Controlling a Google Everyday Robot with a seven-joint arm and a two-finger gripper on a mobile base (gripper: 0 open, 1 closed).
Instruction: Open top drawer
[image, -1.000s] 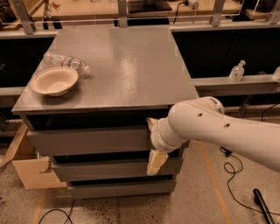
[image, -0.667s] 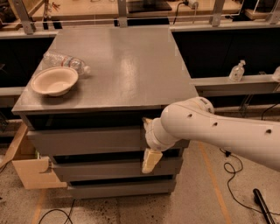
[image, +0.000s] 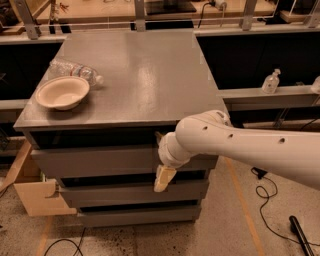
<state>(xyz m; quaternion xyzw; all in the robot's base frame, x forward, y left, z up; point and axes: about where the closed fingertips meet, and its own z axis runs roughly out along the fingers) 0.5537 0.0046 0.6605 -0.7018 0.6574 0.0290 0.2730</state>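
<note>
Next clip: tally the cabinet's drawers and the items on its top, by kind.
Drawers: 3 (top drawer, middle drawer, bottom drawer)
Bowl: 1
Plastic bottle: 1
Total: 5
The gripper hangs before the top drawer's lower edge.

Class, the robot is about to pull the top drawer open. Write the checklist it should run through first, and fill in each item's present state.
1. Gripper at the top drawer: ok, it sits at the right part of the front panel.
2. Firm hold on the panel: not yet.
3. Drawer not yet out: ok, no interior shows.
4. Bowl and bottle rest on the cabinet top, not on the drawer: ok.
5. Cardboard box stands left of the cabinet, not before the drawer: ok.
</note>
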